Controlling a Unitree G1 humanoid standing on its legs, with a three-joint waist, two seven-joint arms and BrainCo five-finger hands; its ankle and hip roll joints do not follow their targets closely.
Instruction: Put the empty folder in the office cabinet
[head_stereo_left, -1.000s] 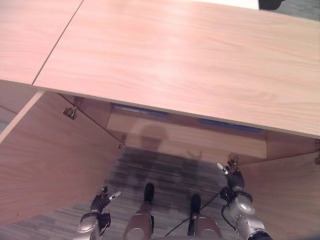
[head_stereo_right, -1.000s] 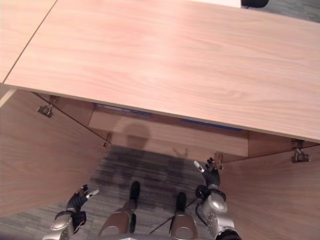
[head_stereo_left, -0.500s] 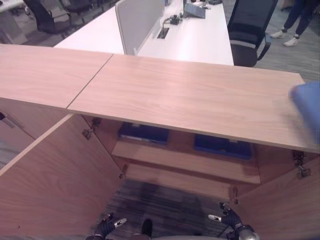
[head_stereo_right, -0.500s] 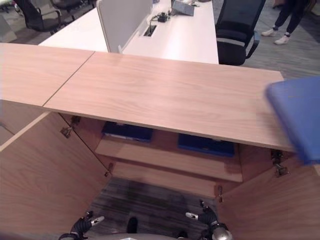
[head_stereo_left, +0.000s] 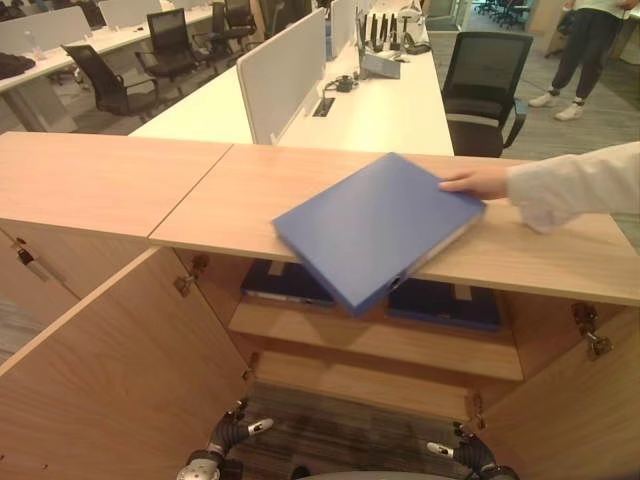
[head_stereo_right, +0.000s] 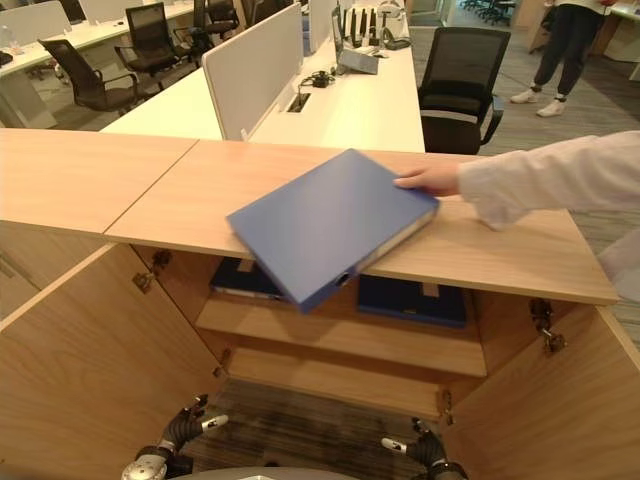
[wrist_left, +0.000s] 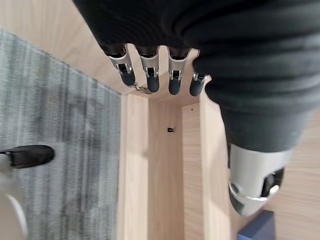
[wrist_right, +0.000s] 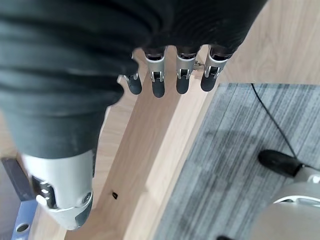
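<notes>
A blue folder (head_stereo_left: 375, 228) lies tilted across the front edge of the wooden cabinet top (head_stereo_left: 120, 180), in the middle of the frame, its lower corner jutting out past the edge over the open cabinet. A person's hand (head_stereo_left: 478, 181), coming in from the right on a white sleeve (head_stereo_left: 575, 183), touches the folder's far right corner. Below the top, both cabinet doors stand open: the left door (head_stereo_left: 110, 370) fills the lower left of the frame and the right door (head_stereo_left: 570, 420) the lower right. On the upper shelf (head_stereo_left: 370, 335) inside, two more blue folders lie flat, one (head_stereo_left: 285, 285) towards the left, partly behind the jutting corner, and one (head_stereo_left: 445, 303) towards the right. The robot's left hand (head_stereo_left: 235, 433) shows low at the bottom of the frame, left of centre, above the grey carpet (head_stereo_left: 330, 440), its fingers straight and spread, holding nothing; its wrist view shows the same loose row of fingertips (wrist_left: 150, 80) with the thumb apart, in front of the cabinet's wooden panels. The right hand (head_stereo_left: 462, 452) shows at the bottom, right of centre, near the right door's hinge edge, also with relaxed, empty fingers (wrist_right: 182, 80). Beyond the cabinet, in the upper part of the frame, stand a white desk (head_stereo_left: 380, 100) with a grey divider (head_stereo_left: 280, 70) and a black office chair (head_stereo_left: 485, 85).
</notes>
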